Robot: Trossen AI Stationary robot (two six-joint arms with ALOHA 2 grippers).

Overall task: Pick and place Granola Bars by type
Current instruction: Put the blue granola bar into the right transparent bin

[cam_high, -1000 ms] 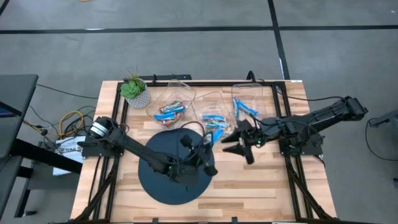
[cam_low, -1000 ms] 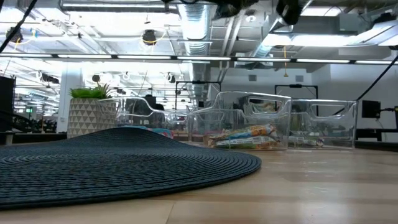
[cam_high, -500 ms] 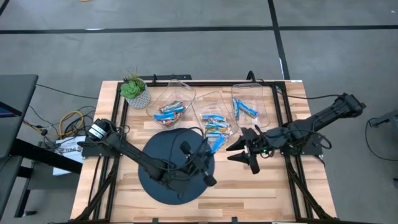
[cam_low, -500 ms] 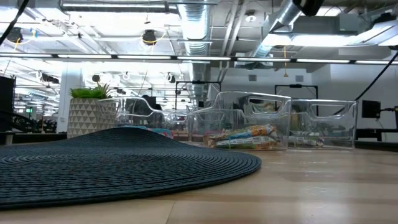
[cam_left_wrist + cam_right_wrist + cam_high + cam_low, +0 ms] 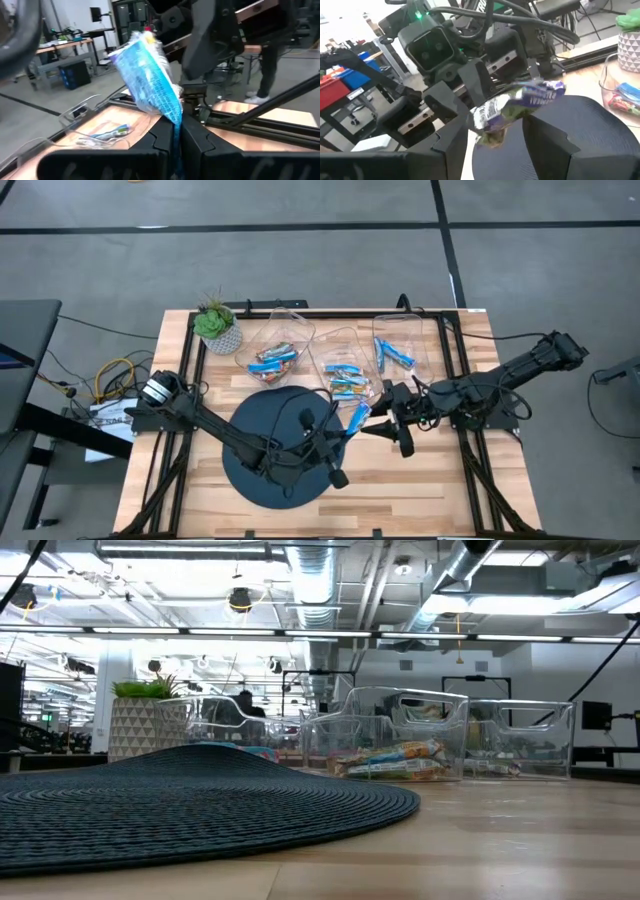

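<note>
The left tool (image 5: 343, 442) is clamped on a blue bar (image 5: 357, 418) that slants up right into the open, empty right tool (image 5: 386, 425).

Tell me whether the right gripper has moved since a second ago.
Yes. In the high view the right gripper has shifted away from the clear bins, toward the table's front and the dark mat.

bar wrapper (image 5: 520, 107): we see white print, but we cannot read it
elsewhere: we read nothing
</note>
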